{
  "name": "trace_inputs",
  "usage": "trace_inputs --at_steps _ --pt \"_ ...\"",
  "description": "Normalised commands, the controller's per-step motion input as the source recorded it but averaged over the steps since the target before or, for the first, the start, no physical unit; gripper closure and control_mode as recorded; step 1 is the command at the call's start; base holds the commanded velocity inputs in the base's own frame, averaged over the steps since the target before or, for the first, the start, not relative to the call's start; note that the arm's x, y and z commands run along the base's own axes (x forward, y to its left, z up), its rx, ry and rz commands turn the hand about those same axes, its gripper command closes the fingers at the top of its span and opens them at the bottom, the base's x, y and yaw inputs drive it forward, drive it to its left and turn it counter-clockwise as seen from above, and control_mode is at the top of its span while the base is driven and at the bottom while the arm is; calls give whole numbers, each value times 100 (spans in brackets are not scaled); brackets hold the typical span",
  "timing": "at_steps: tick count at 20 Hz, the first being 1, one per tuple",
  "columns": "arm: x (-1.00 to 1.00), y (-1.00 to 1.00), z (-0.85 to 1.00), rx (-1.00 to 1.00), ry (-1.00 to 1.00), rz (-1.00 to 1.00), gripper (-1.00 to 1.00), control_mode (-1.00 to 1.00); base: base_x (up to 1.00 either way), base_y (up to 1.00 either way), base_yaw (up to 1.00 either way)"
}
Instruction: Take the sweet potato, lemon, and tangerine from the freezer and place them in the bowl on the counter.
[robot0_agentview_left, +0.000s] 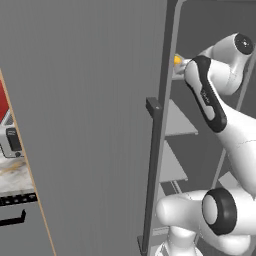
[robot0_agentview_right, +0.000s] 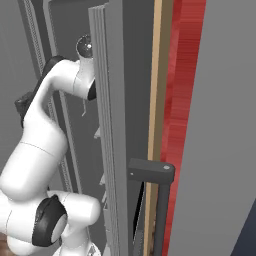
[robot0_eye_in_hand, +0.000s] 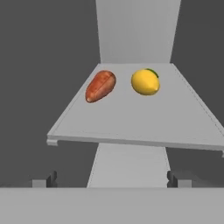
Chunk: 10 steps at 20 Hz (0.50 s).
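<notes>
1. Two-finger dark-tipped gripper (robot0_eye_in_hand: 112, 179): jaws spread wide, tips near the left and right of the hand view's bottom; nothing between them, touching nothing.
2. Tall plain grey freezer (robot0_agentview_left: 90, 125): door open, long vertical grey bar handle (robot0_agentview_left: 152, 175) on it; white arm reaches inside.
3. Grey freezer shelf (robot0_eye_in_hand: 144, 127) ahead of the gripper carries two items near its back edge.
4. Dull reddish-brown sweet potato (robot0_eye_in_hand: 100, 85): back left, lying tilted.
5. Bright yellow lemon (robot0_eye_in_hand: 145, 82): back centre, just beside the sweet potato, apart.
</notes>
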Motion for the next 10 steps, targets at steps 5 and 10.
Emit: trace_inputs --at_steps 5,10 --pt "28 -15 5 2 1 0 -100 -100 0 0 0" --pt "47 -4 0 1 2 0 -100 -100 0 0 0"
